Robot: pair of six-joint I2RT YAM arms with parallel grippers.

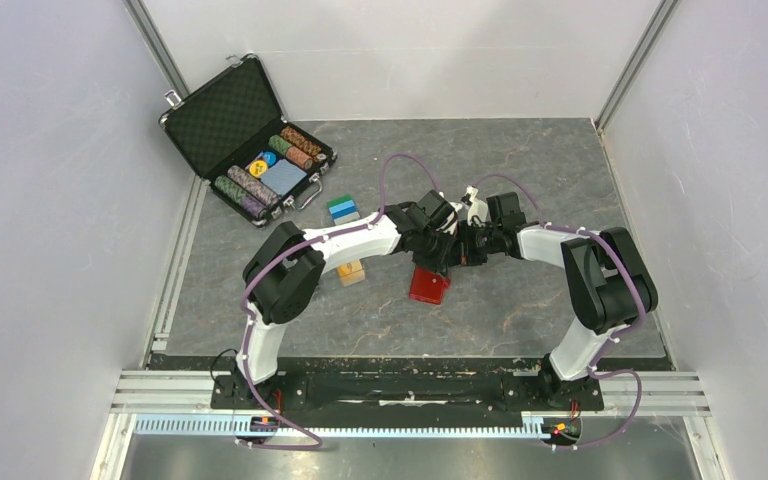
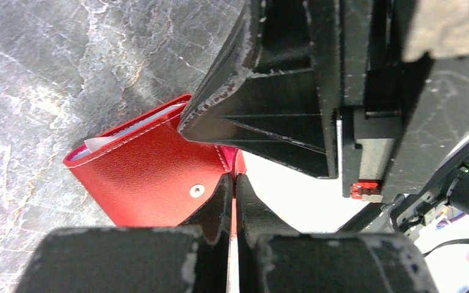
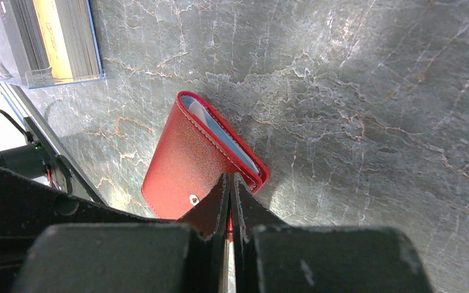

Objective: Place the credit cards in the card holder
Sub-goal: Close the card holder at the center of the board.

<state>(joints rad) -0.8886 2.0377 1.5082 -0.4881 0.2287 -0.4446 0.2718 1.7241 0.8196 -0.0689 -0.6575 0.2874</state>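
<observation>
The red card holder [image 1: 428, 285] hangs tilted just above the table's middle, held between both arms. My left gripper [image 2: 234, 181] is shut on a thin red edge of the card holder [image 2: 140, 174], close to its metal snap. My right gripper [image 3: 230, 181] is shut on the same edge of the card holder [image 3: 183, 165] from the other side. A pale grey-blue credit card [image 3: 220, 137] sits inside the holder's pocket, and its pale edge [image 2: 98, 144] also shows in the left wrist view. An orange-gold stack of cards [image 1: 351, 272] lies beside the left arm.
An open black chip case [image 1: 245, 135] with poker chips stands at the back left. A blue-green block [image 1: 342, 208] sits near the left arm. A clear box of stacked cards [image 3: 49, 36] lies at the top left of the right wrist view. Walls close in on both sides.
</observation>
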